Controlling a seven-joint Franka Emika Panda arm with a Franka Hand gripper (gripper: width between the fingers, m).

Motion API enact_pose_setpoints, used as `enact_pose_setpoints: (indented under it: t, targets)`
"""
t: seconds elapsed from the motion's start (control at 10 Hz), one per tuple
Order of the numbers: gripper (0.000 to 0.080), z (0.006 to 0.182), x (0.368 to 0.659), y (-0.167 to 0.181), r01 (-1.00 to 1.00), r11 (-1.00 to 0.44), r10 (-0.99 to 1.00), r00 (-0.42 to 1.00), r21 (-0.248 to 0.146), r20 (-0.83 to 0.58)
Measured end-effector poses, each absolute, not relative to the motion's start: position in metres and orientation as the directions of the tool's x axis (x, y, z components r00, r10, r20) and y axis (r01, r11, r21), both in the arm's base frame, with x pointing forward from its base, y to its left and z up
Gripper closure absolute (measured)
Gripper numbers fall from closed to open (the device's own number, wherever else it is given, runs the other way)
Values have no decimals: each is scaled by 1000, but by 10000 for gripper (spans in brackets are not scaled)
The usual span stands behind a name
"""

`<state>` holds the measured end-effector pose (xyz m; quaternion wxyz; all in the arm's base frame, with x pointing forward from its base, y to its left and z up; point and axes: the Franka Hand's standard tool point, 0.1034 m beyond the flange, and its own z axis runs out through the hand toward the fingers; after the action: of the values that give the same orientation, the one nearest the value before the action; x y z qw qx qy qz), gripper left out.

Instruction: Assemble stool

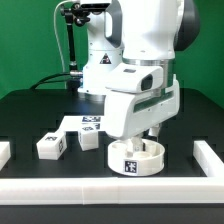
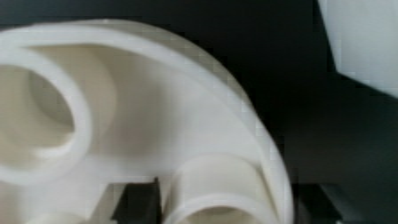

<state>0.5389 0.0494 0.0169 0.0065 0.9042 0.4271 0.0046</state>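
Observation:
The round white seat [image 1: 135,157] stands at the front of the table with a marker tag on its side. My gripper [image 1: 152,132] hangs right over the seat, on the side toward the exterior view's right. In the wrist view the seat [image 2: 125,90] fills the left and middle of the frame, and its round hollow shows. The seat's rim and one of its round sockets are between my dark fingers [image 2: 134,200], and the gripper [image 2: 217,210] is shut on them. Two white block legs [image 1: 50,146] [image 1: 88,140] lie toward the exterior view's left.
The marker board [image 1: 85,122] lies flat behind the loose legs. White border rails [image 1: 110,184] run along the front and both sides of the black table. The arm's base stands at the back. A blurred white part [image 2: 365,40] shows in the wrist view.

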Motion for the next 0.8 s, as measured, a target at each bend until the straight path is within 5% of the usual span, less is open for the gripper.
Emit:
enact_pose_setpoints:
  t: [0.8]
  targets:
    - [473, 21, 580, 91, 784, -620, 785, 619, 33, 30]
